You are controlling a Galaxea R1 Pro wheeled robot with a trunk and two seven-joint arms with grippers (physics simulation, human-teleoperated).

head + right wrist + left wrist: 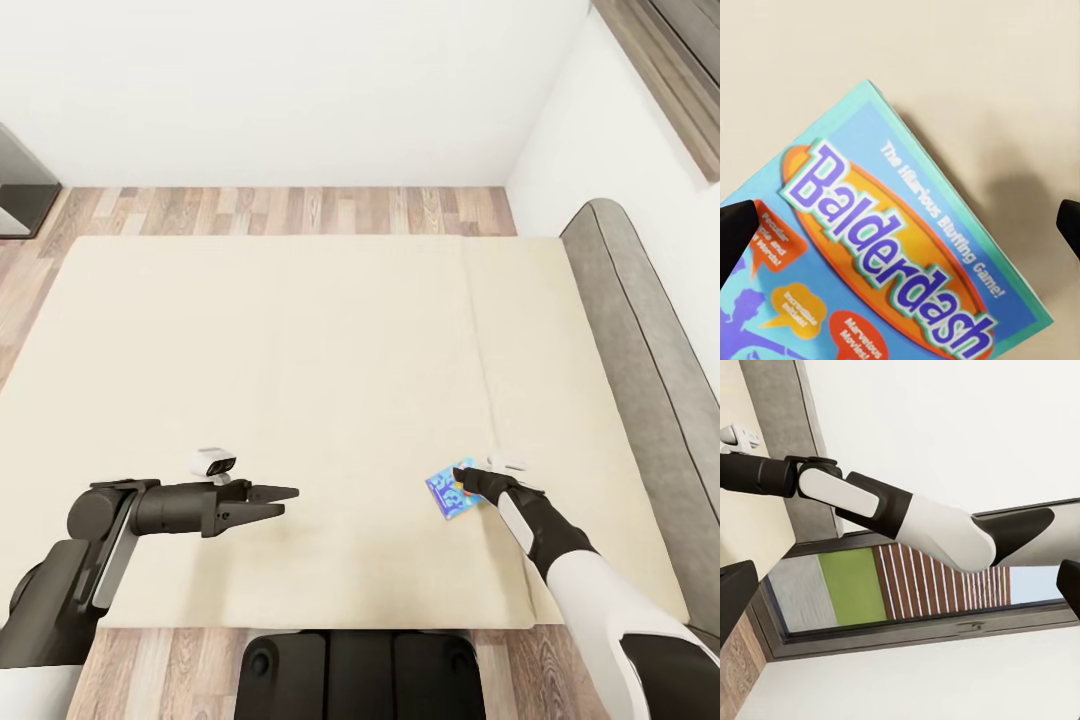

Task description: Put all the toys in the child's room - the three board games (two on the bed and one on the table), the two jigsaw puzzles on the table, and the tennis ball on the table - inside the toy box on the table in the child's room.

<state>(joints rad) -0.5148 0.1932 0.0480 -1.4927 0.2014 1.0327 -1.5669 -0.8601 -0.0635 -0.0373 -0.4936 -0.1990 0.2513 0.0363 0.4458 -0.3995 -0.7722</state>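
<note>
Right gripper (466, 484) hangs spread wide over a board game (450, 490), not gripping it. Game lies flat on the bed (300, 380), near its front right, long axis diagonal. Left gripper (280, 500) hovers wide open, empty.

White walls (300, 90), wood-plank floor (300, 210), window (907, 585).

We lean over the bed (300, 400) with both arms out.

Our right gripper (466, 482) sits at the edge of a small blue game (450, 493) lying on the cream top; it is not gripping. Our left gripper (280, 500) hovers well apart, fingers spread wide, holding nothing. A grey headboard (640, 340) runs along the right.
</note>
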